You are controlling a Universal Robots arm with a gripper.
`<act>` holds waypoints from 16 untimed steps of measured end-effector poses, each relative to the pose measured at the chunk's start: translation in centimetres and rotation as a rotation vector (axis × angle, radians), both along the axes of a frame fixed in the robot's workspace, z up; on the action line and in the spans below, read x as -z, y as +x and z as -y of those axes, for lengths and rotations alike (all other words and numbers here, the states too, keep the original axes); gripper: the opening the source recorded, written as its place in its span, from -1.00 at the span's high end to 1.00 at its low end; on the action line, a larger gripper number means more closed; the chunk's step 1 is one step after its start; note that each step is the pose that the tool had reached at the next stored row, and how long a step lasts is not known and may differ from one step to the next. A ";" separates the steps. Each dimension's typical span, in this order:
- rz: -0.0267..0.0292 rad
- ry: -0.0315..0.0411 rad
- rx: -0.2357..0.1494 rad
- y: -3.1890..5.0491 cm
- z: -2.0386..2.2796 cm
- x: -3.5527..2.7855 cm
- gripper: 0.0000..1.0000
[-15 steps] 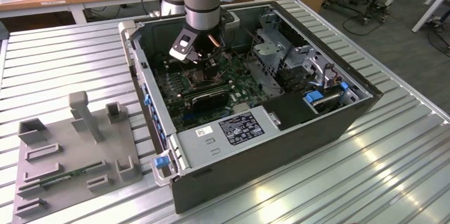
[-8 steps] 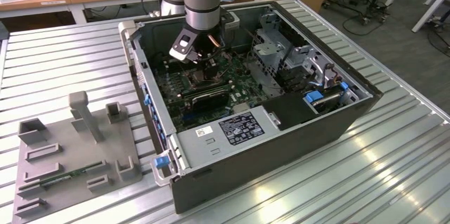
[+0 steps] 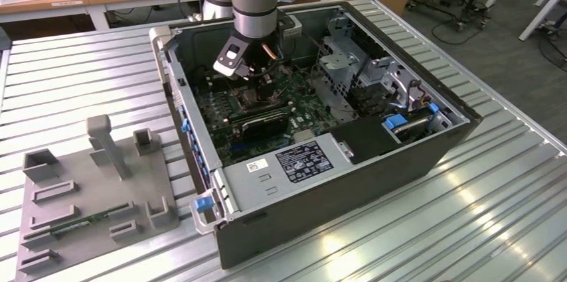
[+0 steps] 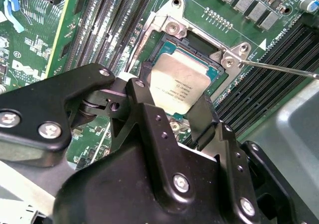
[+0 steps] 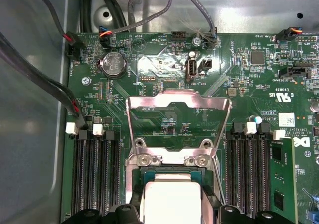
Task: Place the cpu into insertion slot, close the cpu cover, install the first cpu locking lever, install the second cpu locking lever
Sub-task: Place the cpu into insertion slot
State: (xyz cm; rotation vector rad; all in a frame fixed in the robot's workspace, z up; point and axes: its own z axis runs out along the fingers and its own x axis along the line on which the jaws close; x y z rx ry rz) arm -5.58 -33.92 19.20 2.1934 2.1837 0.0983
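clearly, my end effector [image 4: 174,98] pinched the cpu [image 4: 182,77], a pale silver square with green edging, over the insertion slot [image 4: 194,45].

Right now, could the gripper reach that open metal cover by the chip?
Probably yes. The gripper hangs over the insertion slot, and the cpu cover stands open right beside it, with nothing between them.

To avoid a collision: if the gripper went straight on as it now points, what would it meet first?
Probably the insertion slot, which lies directly beneath the gripper and the cpu pinched in it.
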 end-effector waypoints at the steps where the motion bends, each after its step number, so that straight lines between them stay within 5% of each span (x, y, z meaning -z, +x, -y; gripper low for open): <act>1: 0.0000 0.0001 0.000 0.00 0.00 0.00 -0.08; 10: 0.0014 0.0018 0.000 0.03 -0.03 0.07 -0.10; 13: 0.0001 0.0002 0.000 0.01 0.00 0.01 -0.34; 16: 0.0001 0.0001 0.000 0.00 0.00 0.02 -0.34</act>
